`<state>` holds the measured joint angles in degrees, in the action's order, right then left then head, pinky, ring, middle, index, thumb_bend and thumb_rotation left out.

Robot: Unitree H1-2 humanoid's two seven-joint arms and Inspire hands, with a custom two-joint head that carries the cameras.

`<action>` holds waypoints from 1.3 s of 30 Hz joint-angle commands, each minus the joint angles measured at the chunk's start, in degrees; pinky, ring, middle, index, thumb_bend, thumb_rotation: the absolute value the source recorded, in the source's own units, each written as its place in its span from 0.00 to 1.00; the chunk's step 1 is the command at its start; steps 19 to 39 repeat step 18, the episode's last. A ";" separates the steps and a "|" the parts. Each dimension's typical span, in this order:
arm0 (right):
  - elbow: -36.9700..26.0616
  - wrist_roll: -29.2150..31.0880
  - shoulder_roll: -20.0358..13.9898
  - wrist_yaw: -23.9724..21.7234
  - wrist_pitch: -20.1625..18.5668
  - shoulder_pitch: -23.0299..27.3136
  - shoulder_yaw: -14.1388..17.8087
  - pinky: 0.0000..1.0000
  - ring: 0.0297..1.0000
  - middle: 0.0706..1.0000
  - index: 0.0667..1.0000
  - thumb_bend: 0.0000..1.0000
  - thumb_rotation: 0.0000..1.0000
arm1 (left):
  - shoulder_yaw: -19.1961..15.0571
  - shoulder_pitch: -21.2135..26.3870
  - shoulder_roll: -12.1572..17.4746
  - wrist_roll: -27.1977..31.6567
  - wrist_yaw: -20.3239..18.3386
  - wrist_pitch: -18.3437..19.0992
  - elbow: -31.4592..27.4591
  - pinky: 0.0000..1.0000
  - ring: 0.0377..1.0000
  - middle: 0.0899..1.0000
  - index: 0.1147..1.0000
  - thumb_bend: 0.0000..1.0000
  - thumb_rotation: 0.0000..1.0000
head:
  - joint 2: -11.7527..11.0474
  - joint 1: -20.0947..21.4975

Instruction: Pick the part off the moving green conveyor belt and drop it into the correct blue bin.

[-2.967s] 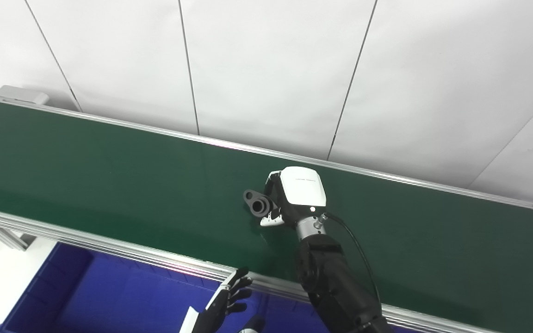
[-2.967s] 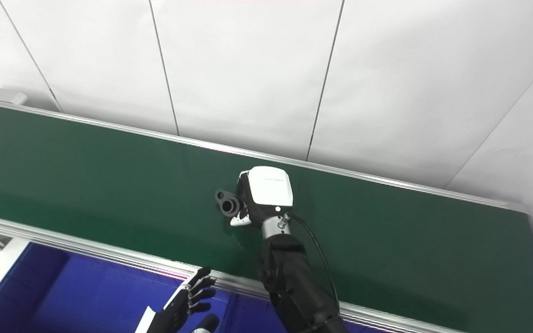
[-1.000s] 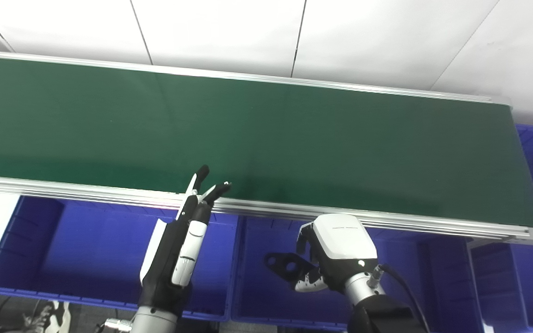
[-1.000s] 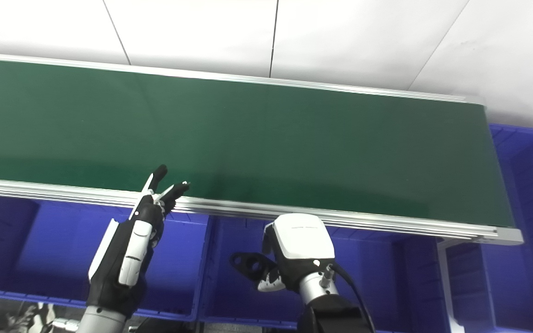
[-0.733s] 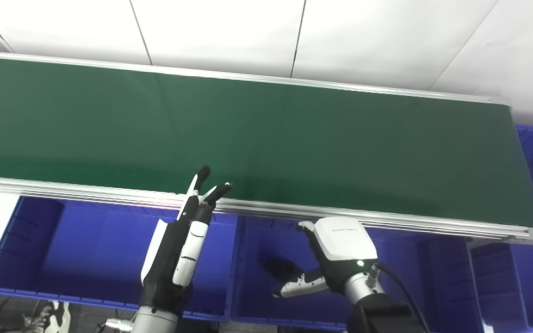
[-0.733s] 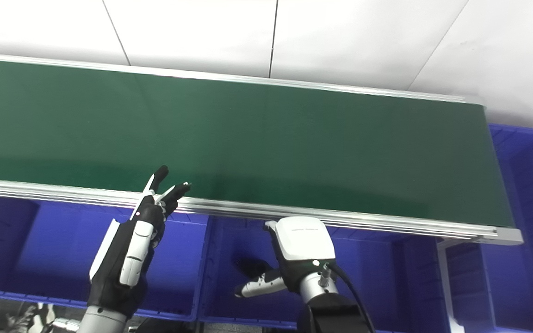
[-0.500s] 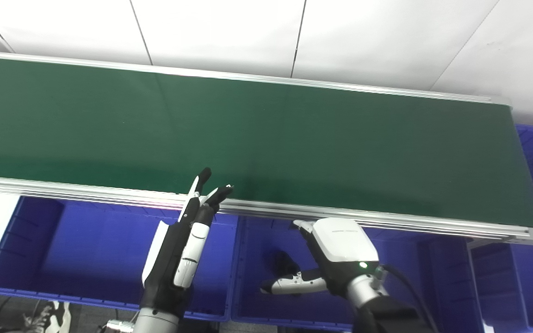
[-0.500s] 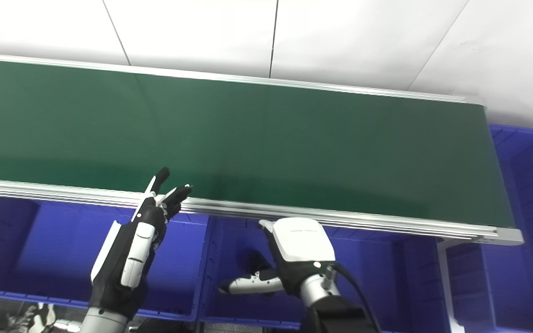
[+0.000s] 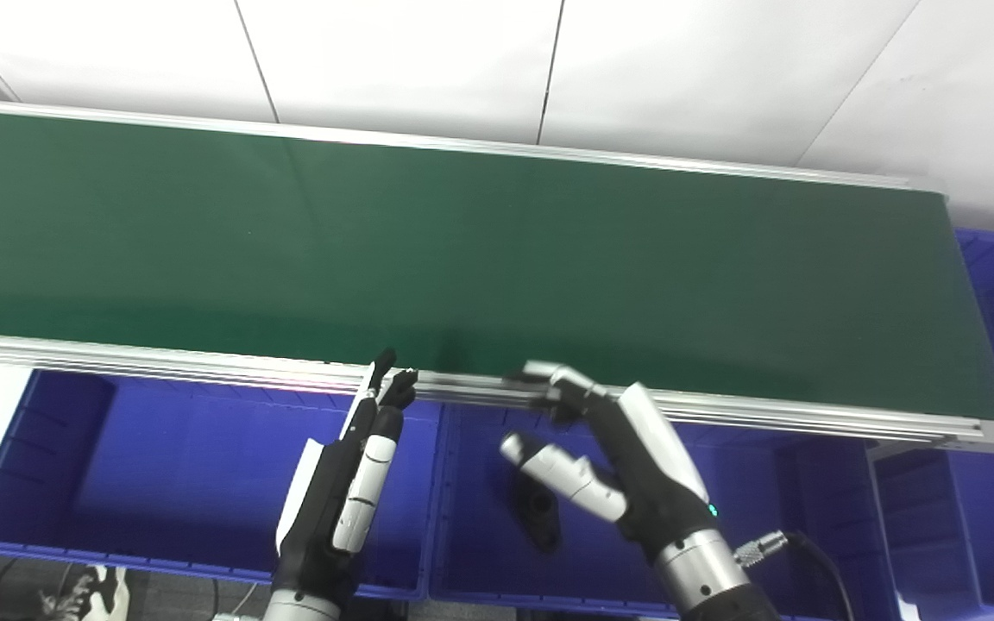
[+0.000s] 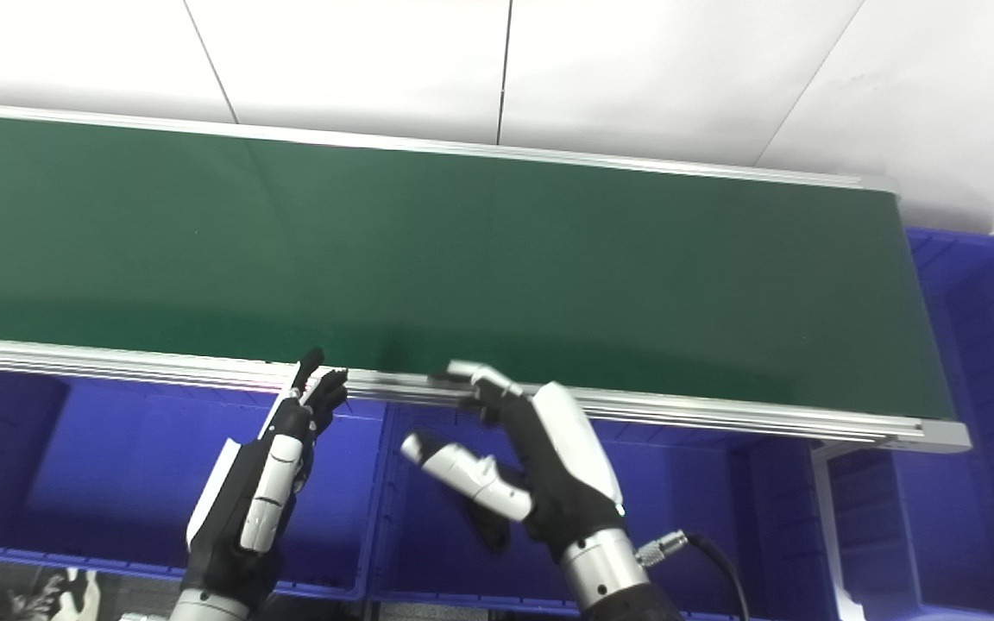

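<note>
Below the near rail of the green belt point(image 9: 497, 250), a row of blue bins is standing side by side, and the black part point(image 9: 538, 517) is lying on the floor of the middle bin point(image 9: 480, 552), dark against the blue and partly hidden behind the thumb of the right hand point(image 9: 613, 466). The right hand is hovering above that bin with its fingers point(image 9: 549, 375) spread and reaching up toward the silver rail point(image 9: 160, 362), its thumb sticking out to the left; it is holding nothing. Its white back plate is facing right, and a black cable is trailing from the metal wrist at the bottom edge.

The left hand point(image 9: 346, 483) is rising over the right part of the left bin point(image 9: 160, 466), standing nearly upright with its fingers held straight and close together, the tips lying against the rail in the pictures. It is also holding nothing. Whether it is touching the rail cannot be told.

The belt is running across the whole width of the view, with nothing showing on its surface. Another blue bin point(image 10: 980, 345) is sitting past the belt's right end, and more bin walls are showing under the belt's right corner. Behind the belt, white wall panels point(image 9: 411, 60) with thin dark seams are filling the top of the view.
</note>
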<state>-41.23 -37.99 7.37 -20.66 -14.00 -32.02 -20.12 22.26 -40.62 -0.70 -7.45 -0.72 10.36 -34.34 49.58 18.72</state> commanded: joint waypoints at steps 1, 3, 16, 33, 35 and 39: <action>12.56 14.86 12.41 25.30 26.91 -16.79 -6.42 0.90 0.89 0.91 0.90 0.70 1.00 | -1.15 -1.08 0.10 2.43 1.08 -9.94 -1.42 1.00 1.00 1.00 1.00 0.54 1.00 | 0.04 -0.02; 16.90 14.70 10.97 26.57 27.85 -13.58 -4.43 0.93 0.92 0.93 0.92 0.73 1.00 | -1.67 -0.68 0.01 2.17 1.28 -11.30 -0.32 1.00 1.00 1.00 1.00 0.55 1.00 | -0.71 0.37; 26.35 13.74 4.29 36.31 34.46 -7.15 -5.36 0.99 0.99 0.99 0.97 0.76 1.00 | -3.23 2.50 -1.32 -0.34 2.01 -13.31 2.86 1.00 1.00 1.00 1.00 0.54 1.00 | -3.05 -1.43; 26.56 14.55 3.84 36.59 33.96 -7.00 -5.79 1.00 0.99 0.99 0.98 0.77 1.00 | -3.75 2.90 -1.60 -0.19 2.27 -13.58 3.39 1.00 1.00 1.00 1.00 0.56 1.00 | -3.31 -1.41; 26.56 14.55 3.84 36.59 33.96 -7.00 -5.79 1.00 0.99 0.99 0.98 0.77 1.00 | -3.75 2.90 -1.60 -0.19 2.27 -13.58 3.39 1.00 1.00 1.00 1.00 0.56 1.00 | -3.31 -1.41; 26.56 14.55 3.84 36.59 33.96 -7.00 -5.79 1.00 0.99 0.99 0.98 0.77 1.00 | -3.75 2.90 -1.60 -0.19 2.27 -13.58 3.39 1.00 1.00 1.00 1.00 0.56 1.00 | -3.31 -1.41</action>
